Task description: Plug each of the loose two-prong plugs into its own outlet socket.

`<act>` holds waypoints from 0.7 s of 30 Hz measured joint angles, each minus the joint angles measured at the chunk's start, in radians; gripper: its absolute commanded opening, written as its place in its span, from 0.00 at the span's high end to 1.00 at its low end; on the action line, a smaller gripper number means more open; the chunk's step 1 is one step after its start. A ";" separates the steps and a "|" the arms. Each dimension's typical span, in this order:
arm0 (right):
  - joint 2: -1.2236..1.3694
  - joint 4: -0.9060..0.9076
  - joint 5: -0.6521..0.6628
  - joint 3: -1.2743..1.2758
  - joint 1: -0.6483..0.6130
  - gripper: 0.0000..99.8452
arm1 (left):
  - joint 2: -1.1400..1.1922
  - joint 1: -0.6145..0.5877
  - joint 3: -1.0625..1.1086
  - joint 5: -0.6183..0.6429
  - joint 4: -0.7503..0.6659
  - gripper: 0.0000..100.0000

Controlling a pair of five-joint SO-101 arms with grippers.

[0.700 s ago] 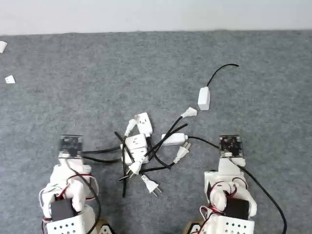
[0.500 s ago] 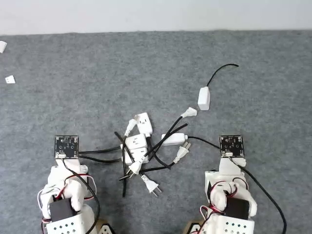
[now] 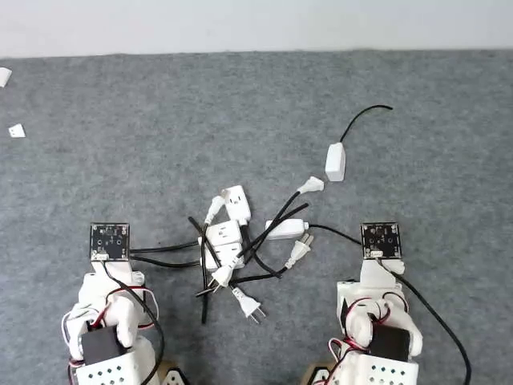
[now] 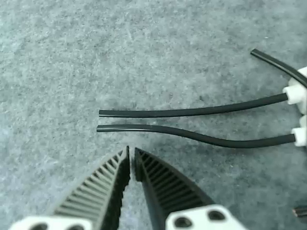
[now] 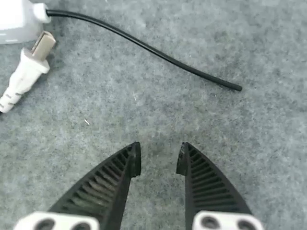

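A tangle of white outlet sockets [image 3: 224,234] and black cords lies mid-table. Loose two-prong plugs lie around it: one [image 3: 313,185] at the upper right, one [image 3: 298,251] to the right, one [image 3: 255,309] nearest the arms. A separate socket [image 3: 335,161] sits farther back. My left gripper [image 4: 132,155] is shut on nothing, just short of two black cord ends [image 4: 103,120]. My right gripper [image 5: 158,160] is open over bare carpet; a white plug [image 5: 26,72] and a black cord [image 5: 144,45] lie ahead of it.
The table is covered in grey carpet [image 3: 449,160]. Two small white scraps [image 3: 16,130] lie at the far left edge. The left arm's wrist board [image 3: 109,241] and the right arm's wrist board [image 3: 381,239] flank the tangle.
The left arm's wrist shifted slightly to the left, away from the tangle, then stopped. The right arm and the plugs have not moved.
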 measured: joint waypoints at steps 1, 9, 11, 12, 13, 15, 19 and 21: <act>0.000 0.000 0.000 0.000 0.000 0.86 | 0.000 0.000 0.000 0.000 0.000 0.99; 0.000 0.000 0.000 0.000 0.000 0.86 | 0.002 0.000 0.000 0.000 0.000 0.99; 0.000 0.000 0.000 0.000 0.000 0.86 | 0.002 0.000 0.000 0.000 0.000 0.99; 0.000 0.000 0.000 0.000 0.000 0.86 | 0.002 0.000 0.000 0.000 0.000 0.99; 0.000 0.000 0.000 0.000 0.000 0.86 | 0.002 0.000 0.000 0.000 0.000 0.99; 0.000 0.000 0.000 0.000 -0.003 0.86 | 0.002 0.000 0.000 0.000 0.000 0.99; 0.000 0.000 0.000 0.000 -0.083 0.85 | 0.002 0.031 0.000 0.000 0.000 0.99; 0.000 0.000 0.000 0.000 -0.091 0.85 | 0.002 0.058 0.000 0.000 0.000 0.99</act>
